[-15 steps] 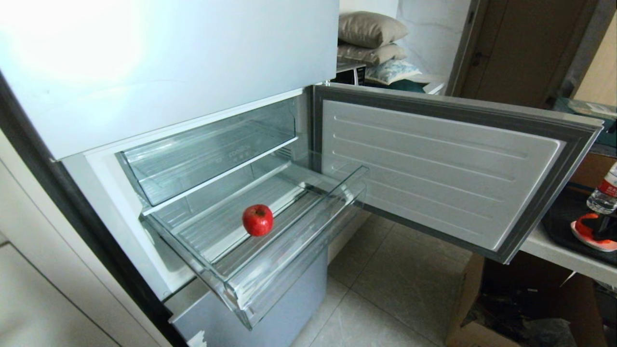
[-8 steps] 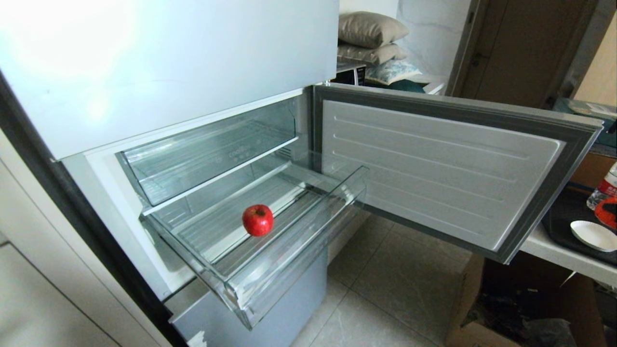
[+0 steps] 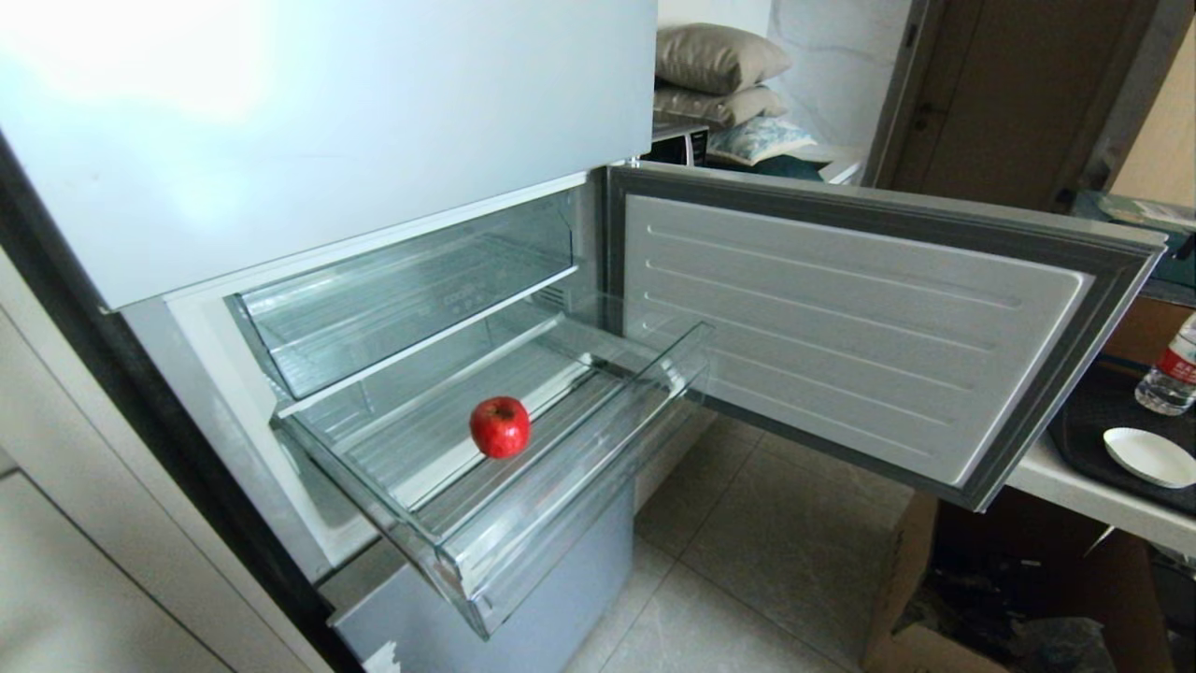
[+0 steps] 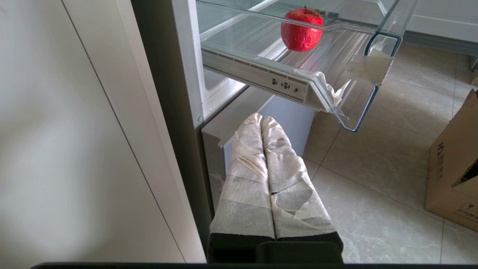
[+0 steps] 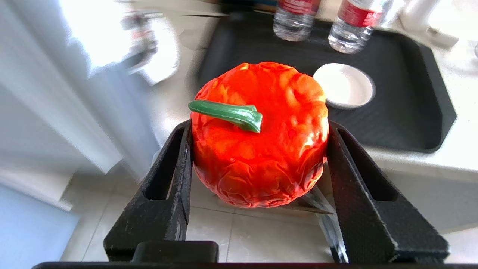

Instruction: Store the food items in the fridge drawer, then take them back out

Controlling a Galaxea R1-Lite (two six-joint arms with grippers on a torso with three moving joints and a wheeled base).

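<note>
A clear plastic drawer [image 3: 523, 523] with a ribbed floor and a thick rounded front lip is pulled out from the fridge. A round, glossy red apple [image 3: 500, 426] with a slightly wrinkled skin is seated on the ribbed floor, near the middle. Above it, a second clear bin [image 3: 402, 299] with faint lettering is seen inside the compartment. The fridge door [image 3: 841, 327], with a moulded white liner of shallow ridges and a grey rubber seal, is swung wide to the right.

The left hand [image 4: 261, 118] is parked low beside the fridge, below the drawer's corner; its two long fingers, wrapped in pale creased tape, are pressed together.

In the right wrist view an orange-red pumpkin [image 5: 259, 134], lumpy and wrinkled, with a bent dark green stem [image 5: 227, 114], is pinched between the two black textured fingers of the right hand [image 5: 259, 149]. It is held in the air over the tiled floor, in front of a white worktop [image 5: 440, 164]. On the worktop a black tray [image 5: 418, 112] with a raised rim is laid, bearing a small round white dish [image 5: 345, 86] and two clear bottles [image 5: 349, 26] with red labels.
</note>
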